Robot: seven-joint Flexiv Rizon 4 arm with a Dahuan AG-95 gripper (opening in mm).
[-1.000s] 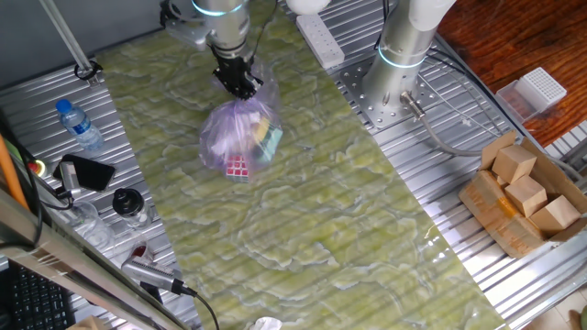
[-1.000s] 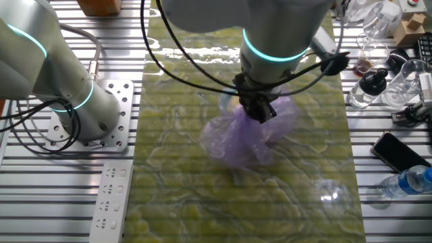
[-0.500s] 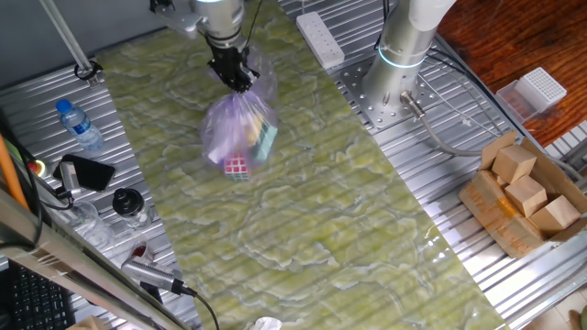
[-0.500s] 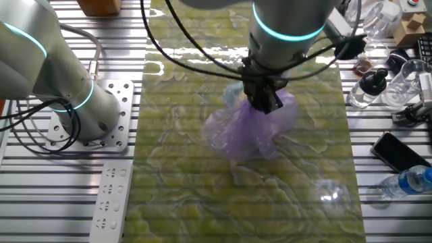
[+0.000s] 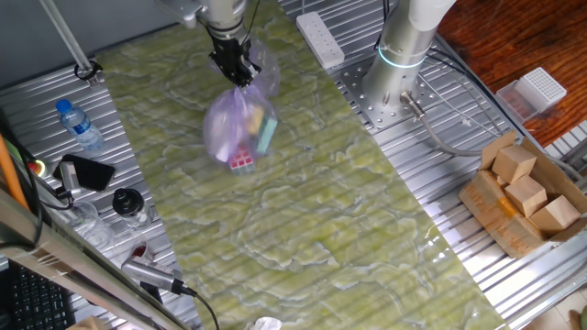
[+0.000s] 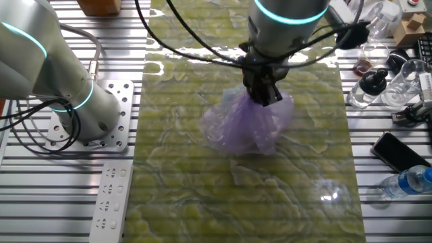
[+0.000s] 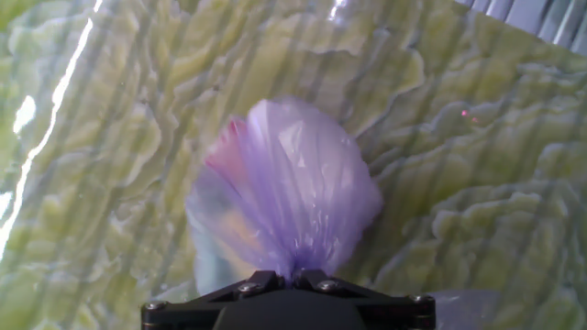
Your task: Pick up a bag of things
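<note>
**Q:** From one fixed view, where does the bag sit?

**A:** Bag [image 5: 237, 130] hangs under the gripper [image 5: 234, 71], over the upper part of the green mat [image 5: 303, 229]. Gathered top pinched between the two fingers. A cube with red and white squares [image 5: 243, 162], a yellow block [image 5: 256, 118] and a teal item [image 5: 267, 136] show through the plastic. Whether the bottom touches the mat, cannot tell. Cardboard box [image 5: 514, 197] of wooden blocks well off on the bare metal table, far side from a water bottle [image 5: 78, 125] and a phone [image 5: 84, 172].

**Q:** Other fixed view?

**A:** Same grip. Gripper [image 6: 265, 96] closed on the bag's neck; bag [image 6: 248, 126] spreads pale purple below it, mid-mat [image 6: 182, 196]. Arm's base [image 6: 74, 101] bolted beside the mat, power strip [image 6: 110, 197] near it. Phone [image 6: 398, 152] and bottle [image 6: 409, 181] at the opposite edge.

**Q:** Hand view?

**A:** Looks straight down the fingers. Gripper [image 7: 287, 278] clamped tight on the twisted neck; bag [image 7: 280, 206] bulges beyond it, contents only blurred pink, yellow and blue patches. Mat [image 7: 477, 165] fills the rest of the view.
</note>
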